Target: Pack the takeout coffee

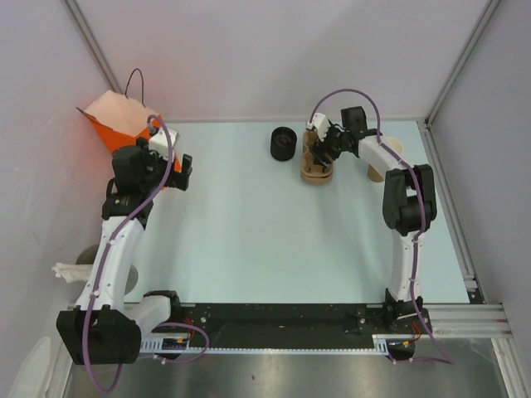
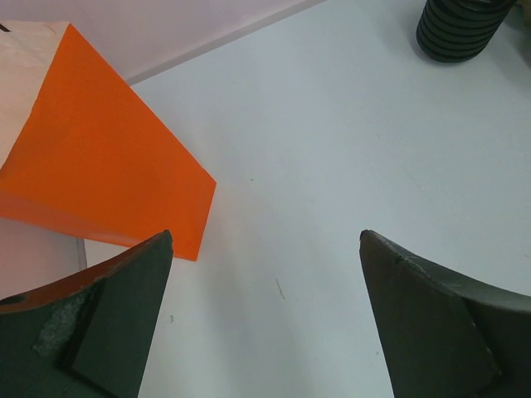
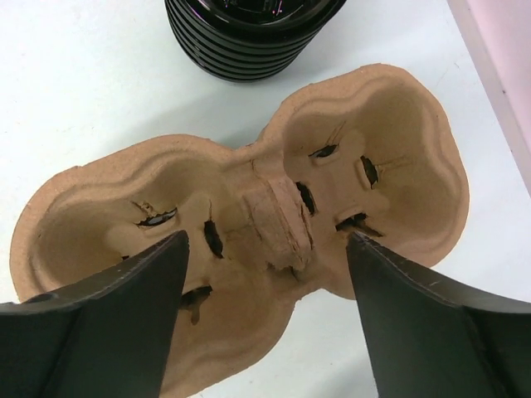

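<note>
The takeout coffee as a single lidded cup is out of view. A moulded brown cup carrier (image 1: 315, 172) lies at the back of the table, right of centre. My right gripper (image 1: 320, 149) hangs over it, open. In the right wrist view the right gripper (image 3: 268, 236) has its jaws on either side of the carrier's (image 3: 390, 133) raised middle post, not touching it. A stack of black lids (image 1: 283, 143) (image 3: 249, 33) stands just left of the carrier. My left gripper (image 1: 184, 170) (image 2: 266, 234) is wide open over bare table, with nothing between its fingers.
An orange paper bag (image 1: 116, 124) (image 2: 99, 166) stands upright at the back left, right beside the left gripper. Tan cups (image 1: 373, 172) show partly behind the right arm. The lid stack (image 2: 460, 29) appears far off in the left wrist view. Walls close in the back and sides.
</note>
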You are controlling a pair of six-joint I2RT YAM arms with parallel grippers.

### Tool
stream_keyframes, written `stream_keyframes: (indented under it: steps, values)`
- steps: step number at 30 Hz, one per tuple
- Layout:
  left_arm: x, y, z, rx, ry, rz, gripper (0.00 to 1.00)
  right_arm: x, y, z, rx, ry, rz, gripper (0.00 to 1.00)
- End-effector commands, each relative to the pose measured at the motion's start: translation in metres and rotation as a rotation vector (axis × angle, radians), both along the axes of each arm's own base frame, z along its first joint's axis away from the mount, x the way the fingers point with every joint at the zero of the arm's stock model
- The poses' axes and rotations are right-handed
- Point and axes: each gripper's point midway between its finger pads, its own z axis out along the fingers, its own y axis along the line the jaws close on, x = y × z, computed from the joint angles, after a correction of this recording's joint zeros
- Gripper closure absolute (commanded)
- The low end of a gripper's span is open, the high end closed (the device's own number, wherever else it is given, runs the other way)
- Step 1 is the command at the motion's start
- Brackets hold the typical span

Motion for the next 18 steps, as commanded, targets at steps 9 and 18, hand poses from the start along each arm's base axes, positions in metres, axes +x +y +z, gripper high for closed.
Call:
stream_keyframes:
  steps: [9,18]
  values:
    - [0.002,-0.005,0.006,-0.025,-0.040,-0.020,0.01,0.009,0.004,0.013,0.031,-0.001,0.050,0.42]
    - [0.001,-0.006,0.005,-0.027,-0.038,-0.026,0.01,0.010,0.005,0.026,0.052,-0.018,0.045,0.67]
